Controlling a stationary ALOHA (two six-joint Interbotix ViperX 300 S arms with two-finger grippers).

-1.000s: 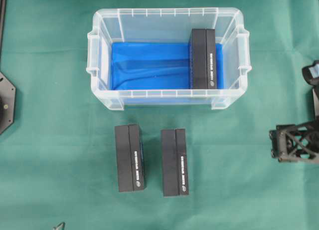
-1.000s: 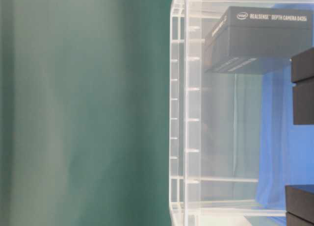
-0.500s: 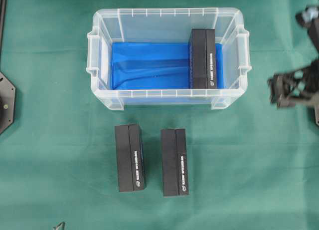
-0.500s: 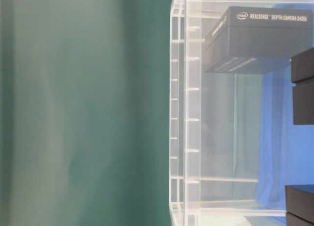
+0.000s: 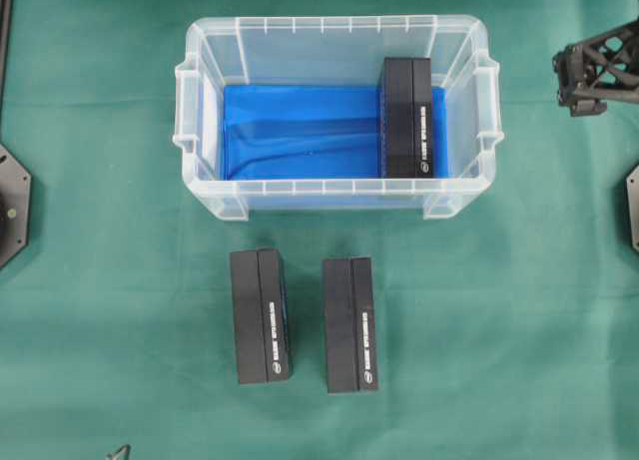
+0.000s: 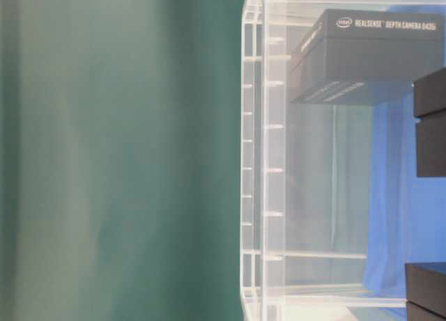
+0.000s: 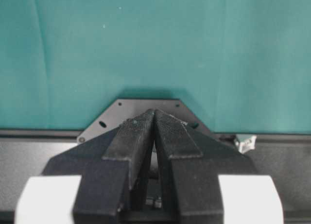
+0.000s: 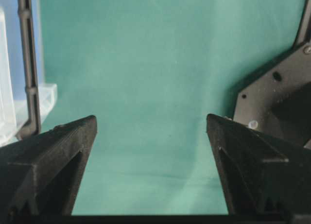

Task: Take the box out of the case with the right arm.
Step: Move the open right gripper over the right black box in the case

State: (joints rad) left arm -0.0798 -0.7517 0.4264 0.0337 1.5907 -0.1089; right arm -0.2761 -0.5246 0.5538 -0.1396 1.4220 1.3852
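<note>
Since the earlier overhead frames, only the right arm's gripper (image 5: 599, 69) has moved: it has climbed from the lower right edge of the picture to the upper right, level with the far end of the case (image 5: 337, 196). Nothing else has shifted.

Its jaws stand wide apart and empty; the right wrist view shows bare green tabletop (image 8: 150, 88) between the two black tips, with a corner of the clear tub at the left edge. The left gripper (image 7: 154, 118) rests with its jaws pressed together, holding nothing.

The box to be taken (image 5: 406, 118) lies inside the case at the right end, on the blue bottom, close to the right wall. Two like boxes (image 5: 260, 315) (image 5: 349, 324) lie on the tabletop below the case.

The step in hand looks like the approach, with no contact yet. The next move likely calls for swinging leftward over the rim, lining the open jaws across the box's narrow width and descending without striking the wall.

The table-level view reads "intel REALSENSE DEPTH CAMERA D435i" on the box (image 6: 373, 55); the white lettering seen from overhead is too small to read.
</note>
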